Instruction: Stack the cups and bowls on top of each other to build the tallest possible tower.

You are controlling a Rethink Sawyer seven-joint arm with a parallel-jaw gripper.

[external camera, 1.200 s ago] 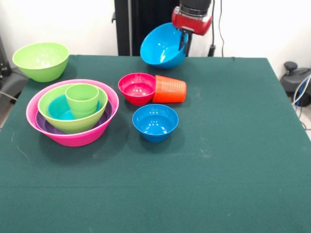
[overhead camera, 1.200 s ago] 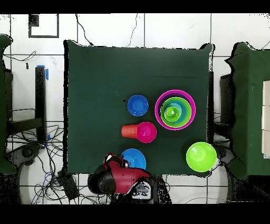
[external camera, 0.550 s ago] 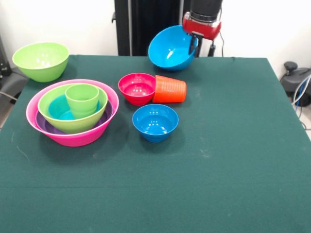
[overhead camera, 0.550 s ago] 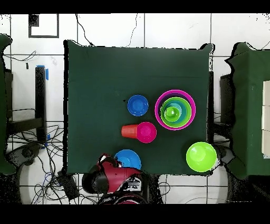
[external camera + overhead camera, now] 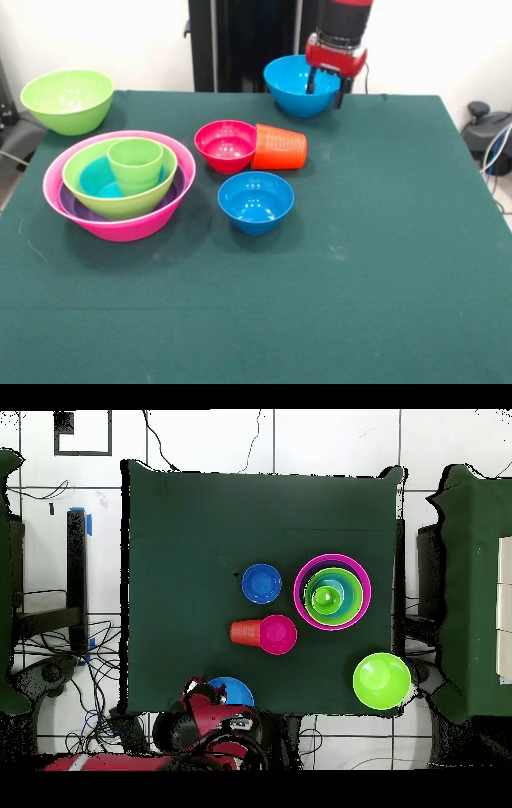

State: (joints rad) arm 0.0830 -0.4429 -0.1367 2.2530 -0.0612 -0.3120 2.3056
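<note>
**Claw released the large blue bowl's rim at the worktop's edge**

The claw was open at the rim of the large blue bowl, one finger inside the bowl and one outside its wall. The bowl sat upright with its opening facing up, at the edge of the green worktop; whether its base touched the cloth could not be told. From above, only a slice of that bowl showed beside the red arm.

Nearest the claw lay the orange cup, tipped on its side, its mouth touching the small red bowl. Just beyond that pair, further from the claw, stood the small blue bowl, apart from both.

Well off to one side of the claw sat the nested stack: the huge pink bowl at the bottom, the purple bowl inside it, then a lime-green bowl, the teal bowl, and the short lime-green cup standing upright on top.

The second lime-green bowl stood alone at the worktop's corner, well apart from the claw and the stack.
</note>
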